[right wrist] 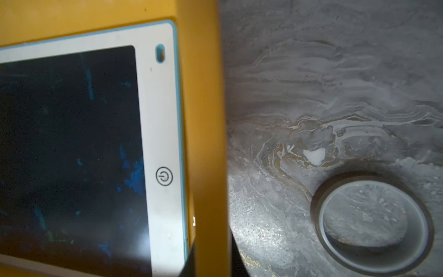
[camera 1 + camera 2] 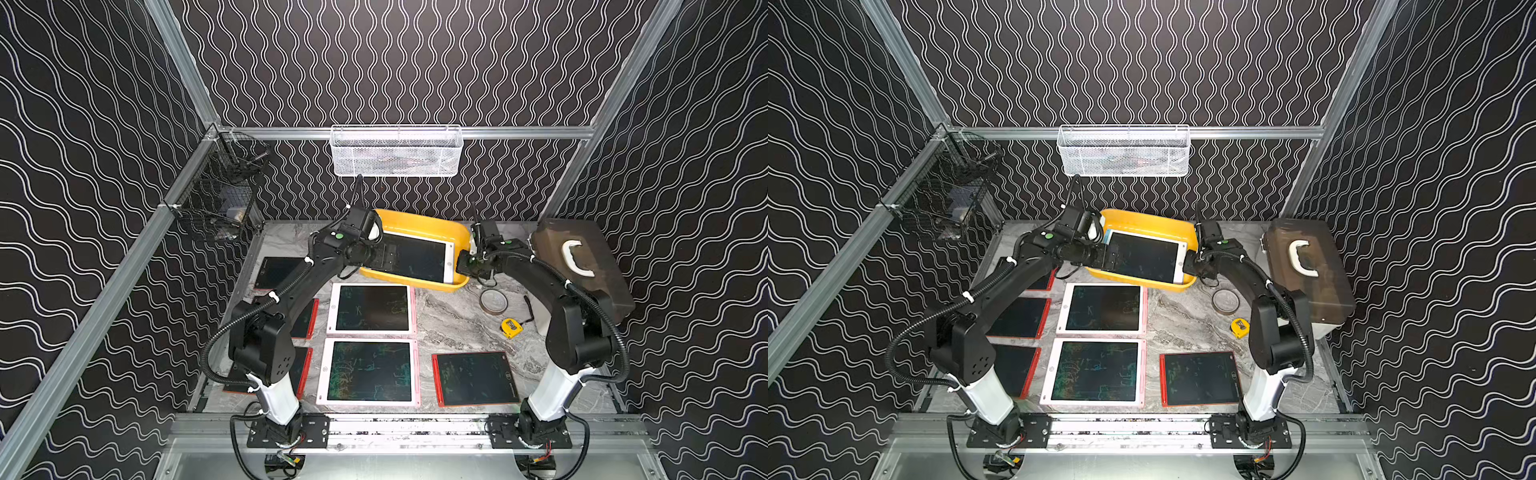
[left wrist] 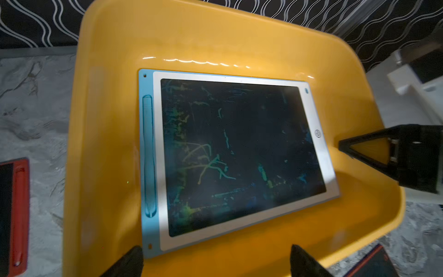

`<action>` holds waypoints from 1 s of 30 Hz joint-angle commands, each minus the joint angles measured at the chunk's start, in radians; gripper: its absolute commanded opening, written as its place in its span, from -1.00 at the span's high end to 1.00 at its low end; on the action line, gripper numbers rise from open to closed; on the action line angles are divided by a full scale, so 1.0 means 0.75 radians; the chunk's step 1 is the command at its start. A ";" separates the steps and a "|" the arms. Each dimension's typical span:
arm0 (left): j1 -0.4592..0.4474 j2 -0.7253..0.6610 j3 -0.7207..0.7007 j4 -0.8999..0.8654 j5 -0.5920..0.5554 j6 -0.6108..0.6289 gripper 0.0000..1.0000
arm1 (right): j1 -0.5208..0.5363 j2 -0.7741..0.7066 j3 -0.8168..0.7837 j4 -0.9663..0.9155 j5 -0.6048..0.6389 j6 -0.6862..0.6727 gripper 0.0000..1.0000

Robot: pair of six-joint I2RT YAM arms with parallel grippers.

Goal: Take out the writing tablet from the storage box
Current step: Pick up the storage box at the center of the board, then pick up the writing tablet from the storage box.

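Wide-open left jaws are hovering, holding nothing, over the writing tablet (image 3: 239, 153) lying in the storage box (image 3: 107, 120) — right jaws are pinching its rim, closed tight.

I steer robots in a lab test booth. Black walls with white wavy lines (image 2: 395, 62) and silver metal bars (image 2: 519, 133) stand around the grey marble-look table (image 2: 449, 328). Two black robot arms (image 2: 286, 286) are bolted to a metal rail (image 2: 407, 428) at its front.

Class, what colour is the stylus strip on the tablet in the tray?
Light blue strip, best in left wrist view.
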 commanded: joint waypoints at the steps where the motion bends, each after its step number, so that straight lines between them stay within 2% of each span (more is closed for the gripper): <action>1: 0.001 0.004 -0.068 0.014 -0.075 -0.003 -0.98 | 0.062 -0.047 -0.060 0.130 0.004 -0.010 1.00; 5: 0.000 0.037 -0.147 0.051 -0.135 -0.046 -0.98 | 0.134 -0.083 -0.132 0.130 0.072 -0.023 1.00; 16: -0.010 0.157 -0.271 0.115 -0.340 -0.140 -0.98 | 0.186 -0.170 -0.295 0.155 0.150 0.051 1.00; 21: -0.013 0.227 -0.261 0.129 -0.300 -0.170 -0.98 | 0.191 -0.166 -0.305 0.153 0.158 0.054 1.00; 30: -0.014 0.331 -0.335 0.215 -0.116 -0.292 -0.98 | 0.191 -0.145 -0.298 0.145 0.149 0.044 1.00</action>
